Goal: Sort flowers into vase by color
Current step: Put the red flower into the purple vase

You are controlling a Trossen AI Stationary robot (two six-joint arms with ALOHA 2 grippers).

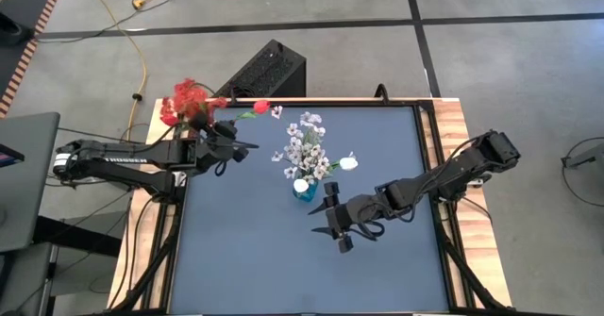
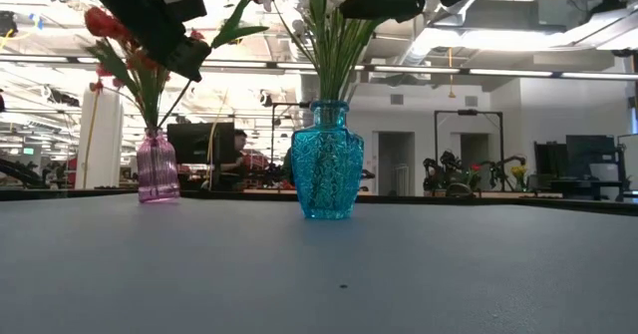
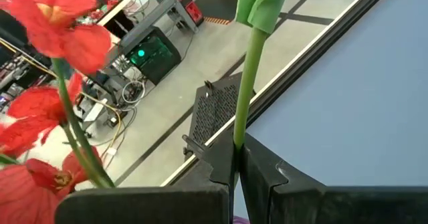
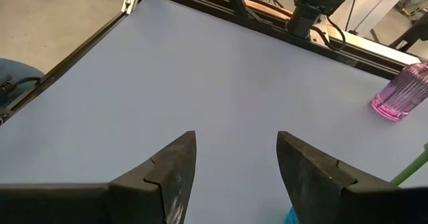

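Observation:
A pink vase [image 2: 157, 167] holding red flowers [image 1: 189, 99] stands at the table's far left. A blue vase [image 1: 304, 190] with white flowers [image 1: 307, 146] stands near the table's middle. My left gripper [image 1: 236, 135] hovers high beside the pink vase, shut on a single red flower [image 1: 261, 107] with a green stem. In its wrist view the red blooms [image 3: 57, 30] in the pink vase show close by. My right gripper [image 1: 336, 229] hangs open above the table, just near-right of the blue vase, with nothing between its fingers [image 4: 175, 167]. My left gripper pinches the single flower's green stem [image 3: 239, 134] between its two fingertips. The stem runs on past the fingertips to a green leaf [image 3: 264, 3], the red bloom at its far end. The flower is lifted clear of the table, well above the tops of the vases.
A black box [image 1: 269, 71] sits on the floor beyond the table's far edge. The table's wooden rim [image 1: 453, 118] runs along the sides. Bare dark tabletop [image 1: 311, 278] lies on the near half.

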